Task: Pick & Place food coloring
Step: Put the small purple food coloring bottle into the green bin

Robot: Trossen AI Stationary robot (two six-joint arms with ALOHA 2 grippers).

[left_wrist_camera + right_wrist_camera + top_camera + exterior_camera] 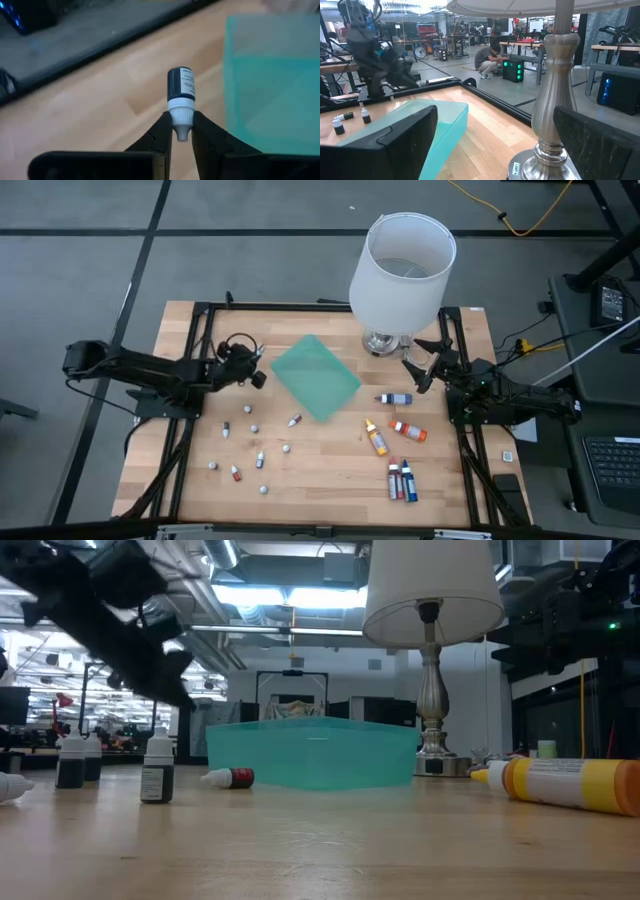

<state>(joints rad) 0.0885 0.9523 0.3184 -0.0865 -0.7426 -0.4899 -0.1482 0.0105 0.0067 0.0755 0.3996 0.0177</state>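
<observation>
Food coloring bottle (180,97) cap-first between left end effector (181,131) fingers, beside green container (272,80).

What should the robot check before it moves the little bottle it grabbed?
1. Left gripper shut on the small dark bottle, pinching its white cap: ok.
2. Bottle lifted off the table: ok.
3. Teal container close beside the left gripper, nothing seen lying in it: ok.
4. Right gripper open, waiting by the lamp base, out of the way: ok.
5. Grip firm enough for the trip: cannot tell.
</observation>
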